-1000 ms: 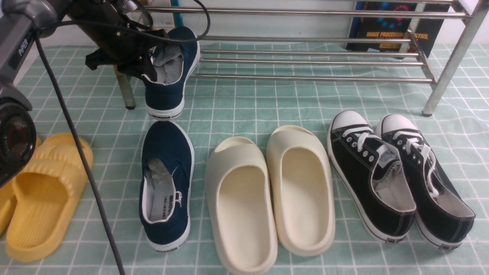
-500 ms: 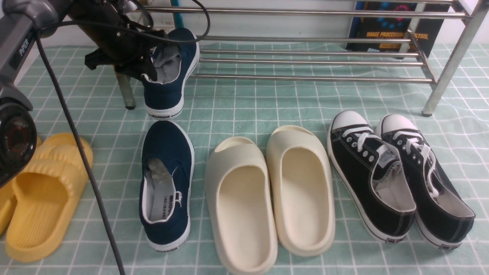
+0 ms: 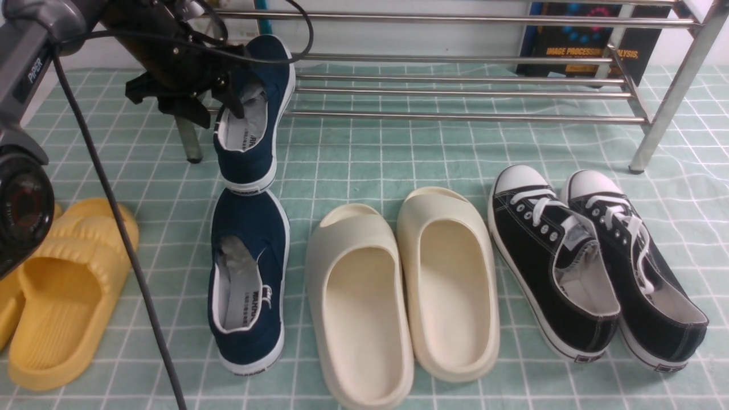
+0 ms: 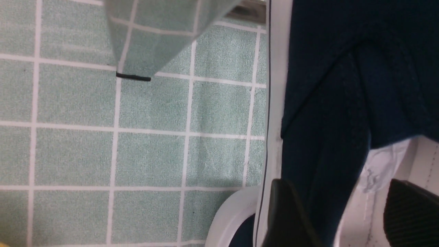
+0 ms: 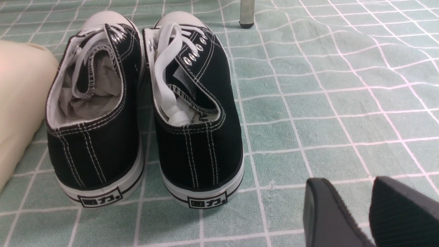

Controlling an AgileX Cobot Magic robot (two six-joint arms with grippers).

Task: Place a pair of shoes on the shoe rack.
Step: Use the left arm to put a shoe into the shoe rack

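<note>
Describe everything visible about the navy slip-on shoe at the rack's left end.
The navy slip-on shoe is dark blue canvas with a white rubber sole, white lining and no laces. It tilts, toe up on the shoe rack bars, heel hanging low over its mate on the mat. The left claw is open, one finger inside the collar, one outside.

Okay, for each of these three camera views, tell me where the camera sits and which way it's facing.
Front: between the arms, facing forward at the rack, navy shoes, slides and black sneakers; left arm at left.
Left wrist: on the left arm, looking down at the mat and the navy shoe; fingertips spread apart.
Right wrist: low, facing the black sneakers' heels; right gripper tips show.
Shared: front and right wrist both show the black sneakers.
</note>
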